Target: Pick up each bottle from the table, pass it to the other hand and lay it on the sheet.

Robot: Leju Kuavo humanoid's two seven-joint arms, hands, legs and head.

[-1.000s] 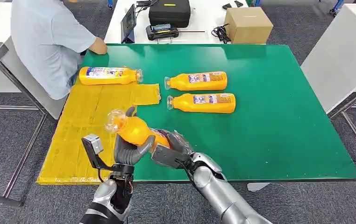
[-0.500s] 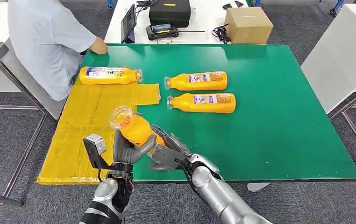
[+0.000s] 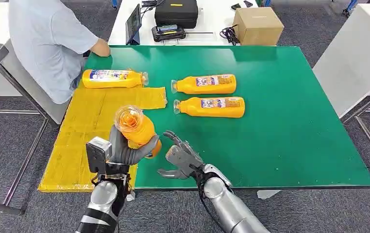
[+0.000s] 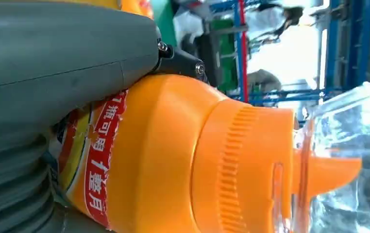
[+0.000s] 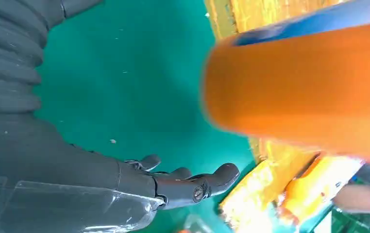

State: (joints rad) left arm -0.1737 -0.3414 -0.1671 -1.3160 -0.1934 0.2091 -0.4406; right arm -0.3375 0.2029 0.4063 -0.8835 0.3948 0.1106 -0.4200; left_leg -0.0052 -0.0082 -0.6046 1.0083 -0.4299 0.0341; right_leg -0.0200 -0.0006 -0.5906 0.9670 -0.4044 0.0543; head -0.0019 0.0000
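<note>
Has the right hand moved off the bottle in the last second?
Yes. The right hand has let go and opened almost in place, fingers spread, while the left hand holds the bottle above the sheet.

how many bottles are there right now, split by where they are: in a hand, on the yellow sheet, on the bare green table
Held in the left hand: 1 orange bottle
Lying at the far end of the yellow sheet: 1 bottle
Lying on the green table: 2 bottles
Total: 4 orange bottles
</note>
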